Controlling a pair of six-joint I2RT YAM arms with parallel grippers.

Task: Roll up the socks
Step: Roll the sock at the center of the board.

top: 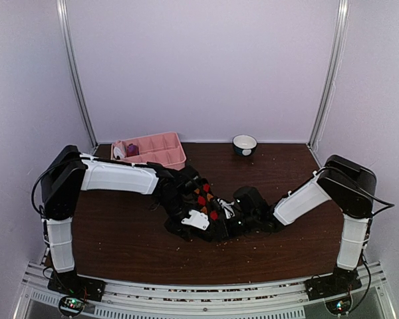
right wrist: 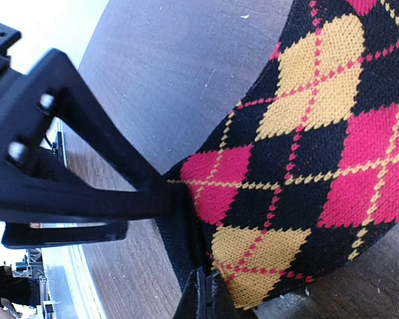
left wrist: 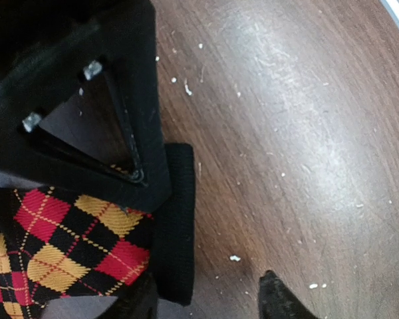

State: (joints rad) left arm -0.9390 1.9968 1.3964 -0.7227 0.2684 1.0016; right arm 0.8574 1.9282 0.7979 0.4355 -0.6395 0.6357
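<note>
Plainly, right fingers (right wrist: 86,193) pinch the argyle sock (right wrist: 306,166); left fingers (left wrist: 136,73) straddle its cuff, grip unclear.

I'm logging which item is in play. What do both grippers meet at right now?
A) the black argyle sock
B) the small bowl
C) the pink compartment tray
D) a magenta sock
A: the left gripper and the right gripper converge mid-table on the argyle sock, whose red and yellow diamonds show in both wrist views.
</note>
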